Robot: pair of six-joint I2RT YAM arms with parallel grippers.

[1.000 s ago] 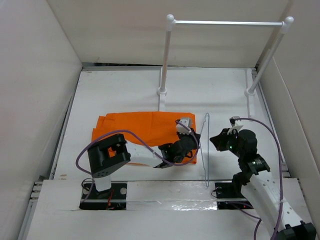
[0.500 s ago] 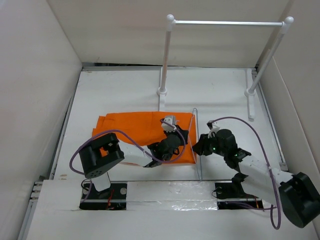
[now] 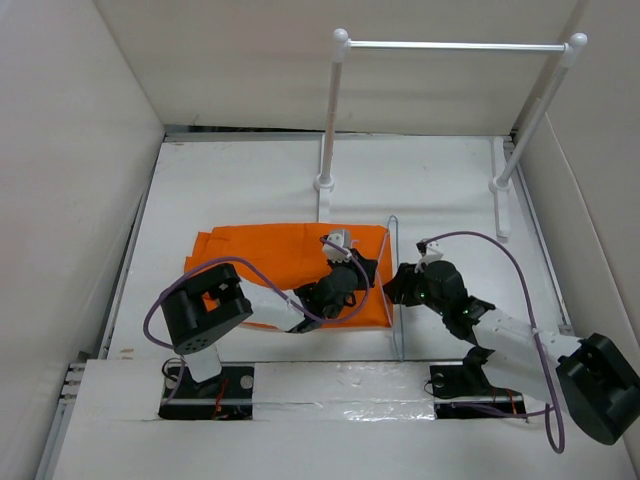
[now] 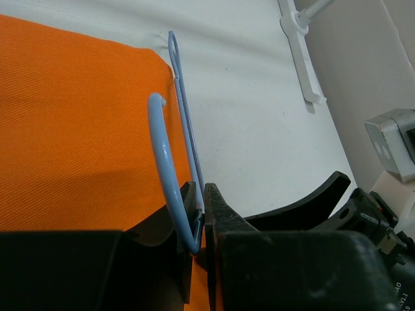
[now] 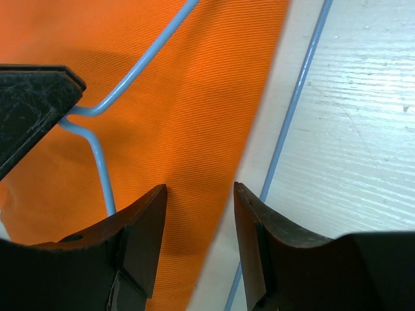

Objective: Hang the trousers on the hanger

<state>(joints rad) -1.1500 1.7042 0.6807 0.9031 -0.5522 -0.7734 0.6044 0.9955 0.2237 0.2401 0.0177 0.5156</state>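
Our left gripper (image 4: 201, 197) pinches the hanger (image 4: 162, 139) by its hook, at the edge of the trousers (image 3: 260, 255), flat on the table (image 3: 240, 190). Our right gripper (image 5: 198, 207) is about half open, w/ nothing in it. Cloth looks soft & floppy, so we'd grab its edge.

Left fingers (image 4: 219, 217) clamped, right fingers (image 5: 144, 227) apart

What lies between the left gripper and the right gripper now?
The trousers, flat orange cloth, and a wire leg of the hanger; the right wrist view shows it.
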